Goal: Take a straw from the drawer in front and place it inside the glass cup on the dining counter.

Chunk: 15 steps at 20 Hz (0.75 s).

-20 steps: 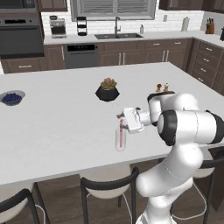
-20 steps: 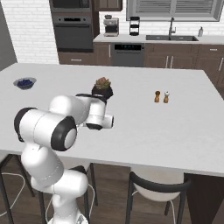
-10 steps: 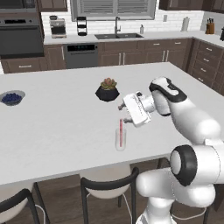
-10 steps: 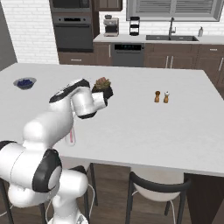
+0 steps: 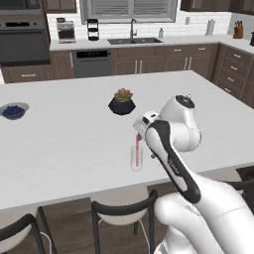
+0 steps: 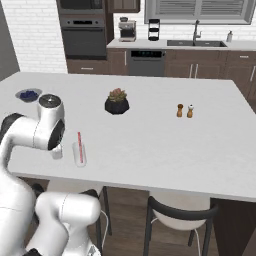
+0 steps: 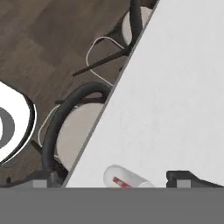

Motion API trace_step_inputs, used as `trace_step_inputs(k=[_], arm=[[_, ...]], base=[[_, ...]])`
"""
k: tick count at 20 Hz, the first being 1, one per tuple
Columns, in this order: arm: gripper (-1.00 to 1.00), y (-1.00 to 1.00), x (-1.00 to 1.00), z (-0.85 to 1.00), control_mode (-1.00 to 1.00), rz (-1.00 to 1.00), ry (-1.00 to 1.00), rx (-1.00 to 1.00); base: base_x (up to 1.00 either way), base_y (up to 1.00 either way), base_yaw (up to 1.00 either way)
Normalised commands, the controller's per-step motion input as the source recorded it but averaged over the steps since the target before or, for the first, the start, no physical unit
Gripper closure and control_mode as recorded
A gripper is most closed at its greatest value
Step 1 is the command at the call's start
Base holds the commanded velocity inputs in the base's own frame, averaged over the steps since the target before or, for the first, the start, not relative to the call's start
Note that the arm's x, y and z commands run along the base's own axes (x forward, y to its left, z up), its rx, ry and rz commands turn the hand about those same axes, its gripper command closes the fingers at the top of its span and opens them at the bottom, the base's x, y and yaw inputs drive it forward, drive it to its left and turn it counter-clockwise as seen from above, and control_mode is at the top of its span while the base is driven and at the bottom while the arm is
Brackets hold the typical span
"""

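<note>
One straw in glass cup | hand view — base and side

Through the hand camera I look down on the white top of the dining counter, whose edge runs diagonally from upper right to lower left. At the bottom of the view I see the base and side of the glass cup standing on that top, near the edge. Inside it I make out a short red piece of the straw. Past the edge lies dark wood floor, where a stool with a pale seat and curved dark back stands.
</note>
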Motion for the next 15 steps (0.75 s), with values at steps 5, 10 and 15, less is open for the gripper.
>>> trace_step_inputs(k=[5,10,15], arm=[[-1.0,-0.61,-1.0,-0.01,-1.0,0.0,-0.68,-0.74],[-1.0,-1.0,-1.0,-0.03,-1.0,0.0,-0.71,-0.18],[-1.0,-1.0,-1.0,-0.08,-1.0,0.0,-0.63,0.09]], base=[[0.0,0.0,0.0],[0.0,0.0,0.0],[0.0,0.0,0.0]])
